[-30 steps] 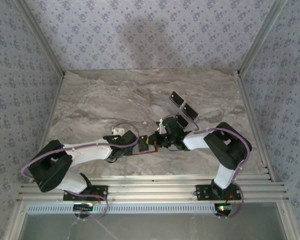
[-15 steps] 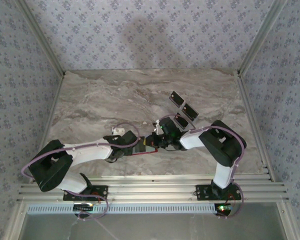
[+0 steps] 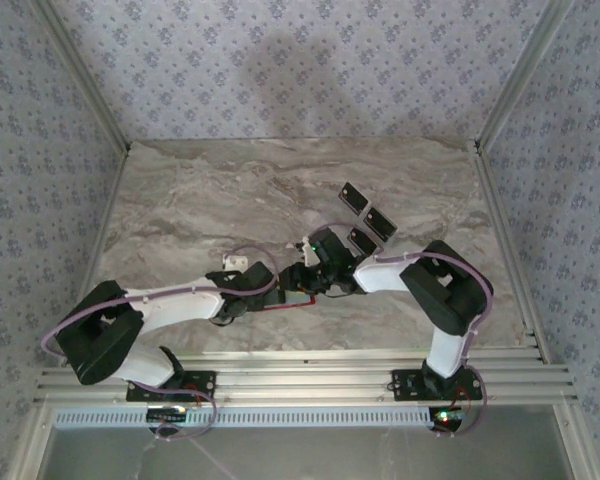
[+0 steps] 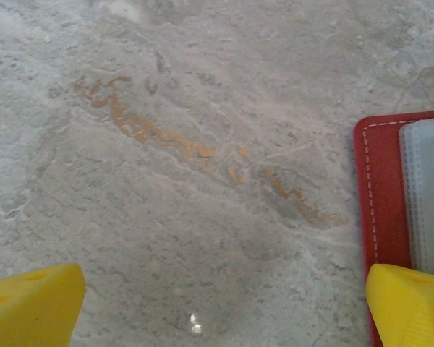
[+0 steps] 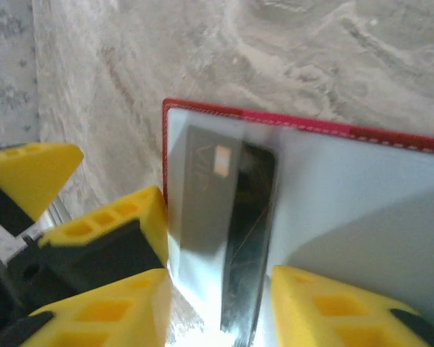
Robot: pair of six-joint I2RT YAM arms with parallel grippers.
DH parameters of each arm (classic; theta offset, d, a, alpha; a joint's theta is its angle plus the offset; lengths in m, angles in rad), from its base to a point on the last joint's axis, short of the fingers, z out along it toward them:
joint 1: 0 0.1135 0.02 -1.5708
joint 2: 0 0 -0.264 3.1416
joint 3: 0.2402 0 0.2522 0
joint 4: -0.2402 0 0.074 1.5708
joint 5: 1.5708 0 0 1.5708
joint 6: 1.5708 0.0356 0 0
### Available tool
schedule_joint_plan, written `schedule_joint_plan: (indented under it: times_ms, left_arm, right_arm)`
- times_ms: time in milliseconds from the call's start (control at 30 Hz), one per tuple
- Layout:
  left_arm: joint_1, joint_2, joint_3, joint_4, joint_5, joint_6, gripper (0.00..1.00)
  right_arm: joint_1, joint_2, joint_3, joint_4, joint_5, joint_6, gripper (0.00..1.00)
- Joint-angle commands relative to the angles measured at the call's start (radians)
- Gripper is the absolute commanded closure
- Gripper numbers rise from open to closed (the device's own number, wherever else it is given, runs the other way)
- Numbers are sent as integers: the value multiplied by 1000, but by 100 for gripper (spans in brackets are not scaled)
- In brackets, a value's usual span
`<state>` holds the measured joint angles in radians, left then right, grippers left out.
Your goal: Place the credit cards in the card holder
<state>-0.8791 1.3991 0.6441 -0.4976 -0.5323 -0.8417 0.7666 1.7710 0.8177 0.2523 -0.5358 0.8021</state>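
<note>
Seen from above, the right gripper (image 3: 306, 272) has slid left over the wallet (image 3: 295, 301), meeting the left gripper (image 3: 270, 284), while three cards (image 3: 380, 222) lie beyond. At the left wrist, its fingers (image 4: 29, 307) stand wide apart, one tip on the wallet's red edge. At the right wrist, the jaws have just parted around a card (image 5: 235, 231) only partly in the sleeve (image 5: 347, 217), so it is not yet delivered.

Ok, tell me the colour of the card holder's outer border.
Red, with pale stitching; the card holder shows it best in the left wrist view.
</note>
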Motion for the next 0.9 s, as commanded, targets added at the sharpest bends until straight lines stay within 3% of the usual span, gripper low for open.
schedule_joint_plan:
  times_ms: [0, 167, 367, 533, 633, 867]
  left_arm:
    - [45, -84, -24, -62, -15, -37, 0]
    - [137, -175, -69, -62, 32, -16, 0]
    - [153, -171, -80, -47, 47, -2, 0]
    - [153, -129, -74, -24, 67, -2, 0]
    - [153, -108, -68, -18, 75, 3, 0]
    - [153, -78, -63, 4, 85, 13, 0]
  right_arm:
    - [0, -63, 34, -188, 35, -84, 49]
    - [8, -86, 103, -347, 106, -154, 51]
    - [66, -9, 254, -541, 214, -259, 80]
    - [105, 61, 350, -621, 276, -299, 95]
    - [109, 78, 360, -634, 301, -299, 100]
    - [104, 111, 359, -644, 320, -305, 100]
